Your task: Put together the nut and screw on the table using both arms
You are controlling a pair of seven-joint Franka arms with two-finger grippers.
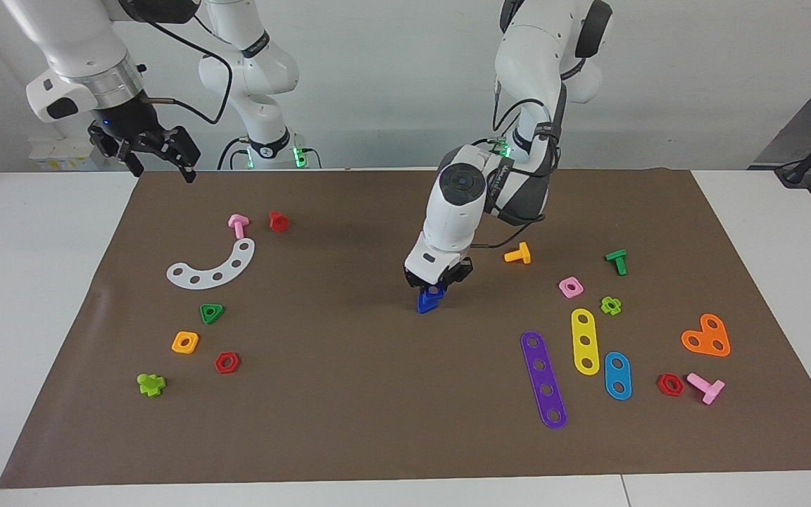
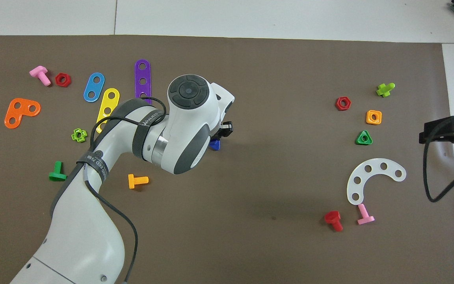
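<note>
On the table (image 1: pixel 39 296), the left gripper (image 1: pixel 436 284) is closed tight on the blue nut (image 1: pixel 435 289), directly over the blue screw (image 1: pixel 426 303) at mid-mat. The right gripper (image 1: pixel 155 151) waits wide open and empty toward ten o'clock in the facing view.

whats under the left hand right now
The left hand holds the blue nut directly over the blue screw, which stands on the brown mat. The screw's stem is covered, so whether the nut sits on it cannot be seen.

White jointed arms (image 1: pixel 458 211), black cables
</note>
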